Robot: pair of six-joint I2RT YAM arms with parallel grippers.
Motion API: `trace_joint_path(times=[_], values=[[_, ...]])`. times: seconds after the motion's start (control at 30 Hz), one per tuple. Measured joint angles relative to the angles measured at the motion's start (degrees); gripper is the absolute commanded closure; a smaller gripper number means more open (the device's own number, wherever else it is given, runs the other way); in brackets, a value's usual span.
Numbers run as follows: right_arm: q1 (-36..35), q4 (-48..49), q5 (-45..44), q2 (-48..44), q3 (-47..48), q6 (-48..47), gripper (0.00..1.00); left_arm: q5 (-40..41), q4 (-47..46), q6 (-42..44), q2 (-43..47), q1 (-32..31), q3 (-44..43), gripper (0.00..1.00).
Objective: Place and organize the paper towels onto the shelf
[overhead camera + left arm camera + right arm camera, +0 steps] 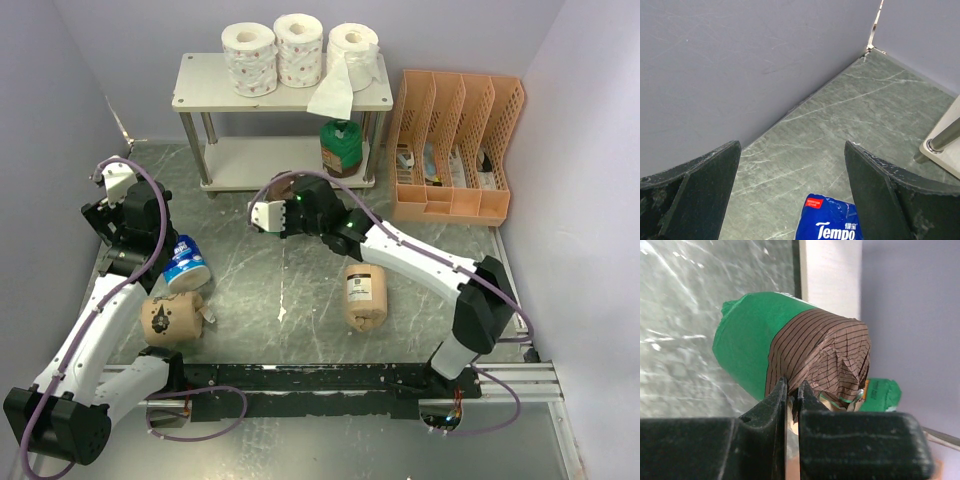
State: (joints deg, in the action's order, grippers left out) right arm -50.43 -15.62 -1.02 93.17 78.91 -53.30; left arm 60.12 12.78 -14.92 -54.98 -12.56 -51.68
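Observation:
The shelf (pixel 200 88) stands at the back. Three white paper towel rolls (pixel 299 50) stand on its top board, and the right one trails a loose sheet. A green-wrapped roll (pixel 341 147) stands at the right of the lower board and also shows in the right wrist view (pixel 881 392). My right gripper (pixel 792 386) is shut on the brown-striped end of another green roll (pixel 747 340); in the top view the gripper (pixel 270 216) hides part of that roll. My left gripper (pixel 792 150) is open above the blue roll (pixel 832 222), which lies on the table (pixel 185 262). Two tan rolls (pixel 172 318) (pixel 365 295) lie on the table.
An orange slotted file organizer (pixel 455 150) stands at the back right. Grey walls close in the left, back and right sides. A shelf post (pixel 945 140) shows at the right of the left wrist view. The arm rail (pixel 330 378) runs along the near edge.

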Motion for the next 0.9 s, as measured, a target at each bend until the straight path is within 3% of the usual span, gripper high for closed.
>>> trace_joint_path(times=[0.23, 0.6, 0.9], values=[[3.82, 5.57, -4.37, 3.23, 0.33, -9.40, 1.00, 0.17, 0.09, -0.07, 0.00, 0.00, 0.00, 0.04], [9.33, 13.92, -5.46, 9.77, 9.11, -18.95, 1.00, 0.81, 0.07, -0.02, -0.35, 0.02, 0.00, 0.04], [11.89, 18.23, -4.66, 19.30, 13.33, -21.22, 1.00, 1.09, 0.09, -0.07, -1.16, 0.87, 0.00, 0.04]])
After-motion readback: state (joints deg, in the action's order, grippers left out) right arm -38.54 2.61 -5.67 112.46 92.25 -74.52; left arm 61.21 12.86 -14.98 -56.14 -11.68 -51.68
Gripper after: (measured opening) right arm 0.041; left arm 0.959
